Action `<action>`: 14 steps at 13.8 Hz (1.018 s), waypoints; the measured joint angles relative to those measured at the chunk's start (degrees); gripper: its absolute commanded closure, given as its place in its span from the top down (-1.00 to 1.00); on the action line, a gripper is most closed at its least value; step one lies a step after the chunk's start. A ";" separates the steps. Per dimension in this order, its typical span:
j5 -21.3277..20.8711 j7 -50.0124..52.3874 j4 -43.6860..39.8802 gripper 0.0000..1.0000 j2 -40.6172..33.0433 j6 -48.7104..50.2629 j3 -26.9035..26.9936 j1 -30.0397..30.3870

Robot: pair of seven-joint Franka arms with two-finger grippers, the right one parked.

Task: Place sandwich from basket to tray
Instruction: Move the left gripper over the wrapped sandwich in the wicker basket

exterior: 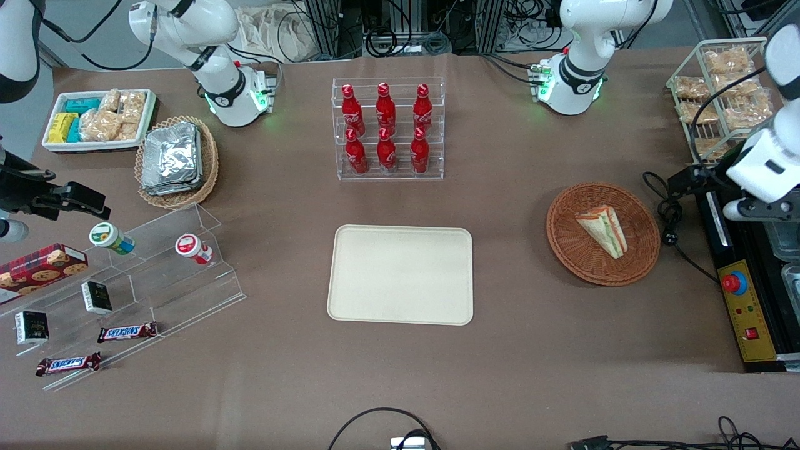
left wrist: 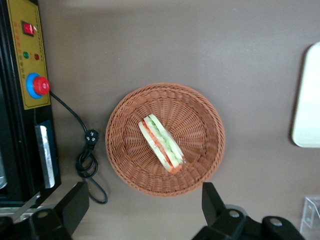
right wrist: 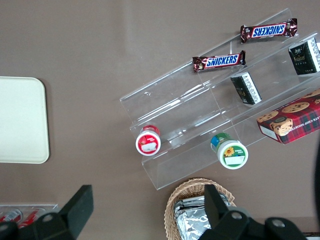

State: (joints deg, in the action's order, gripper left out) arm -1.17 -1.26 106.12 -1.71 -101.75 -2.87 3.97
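Your sandwich [exterior: 602, 230] lies in the reddish-brown wicker basket [exterior: 637, 212], roughly at the middle of the weave, flat on one face with its green and orange-red filling edge showing. In the wrist view the wedge [left wrist: 161, 142] runs diagonally across the basket [left wrist: 200, 115], and nothing touches it.

Your left gripper [left wrist: 142, 212] hangs high above the table near the working arm's end, over the spot just beside the basket where the black control box [exterior: 747, 300] with its red button [exterior: 735, 283] sits. Its two fingers [left wrist: 212, 202] stand spread wide apart and hold nothing; the basket shows between them from above. In the front view you see only the arm's white wrist and dark gripper body [exterior: 765, 209] at the picture's edge.

The cream tray [exterior: 400, 275] lies bare in the middle of the table, well apart from the basket, toward the parked arm's end from it. Farther from the front camera than the tray stands a clear rack of red bottles [exterior: 387, 128]. A black cable [exterior: 672, 215] coils on the table between the basket and the control box. A wire rack of bagged snacks [exterior: 719, 87] sits farther from the camera than the control box
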 measured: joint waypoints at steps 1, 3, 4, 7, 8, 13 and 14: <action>0.00 0.93 3.85 1.00 -0.74 -3.50 0.08 0.26; 0.00 3.31 10.66 1.00 -2.26 -9.88 0.10 0.35; 0.00 5.19 14.34 1.00 -3.14 -13.48 0.09 0.35; 0.00 10.49 22.94 1.00 -4.81 -21.60 0.09 0.35; 0.00 11.33 24.90 1.00 -5.00 -23.52 0.09 0.35; 0.08 15.78 33.53 1.00 -5.11 -34.64 0.09 0.36; 0.19 16.13 35.09 1.00 -5.10 -36.70 0.09 0.36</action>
State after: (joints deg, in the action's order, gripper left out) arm -0.99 14.87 141.22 -6.81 -138.45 -2.77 4.33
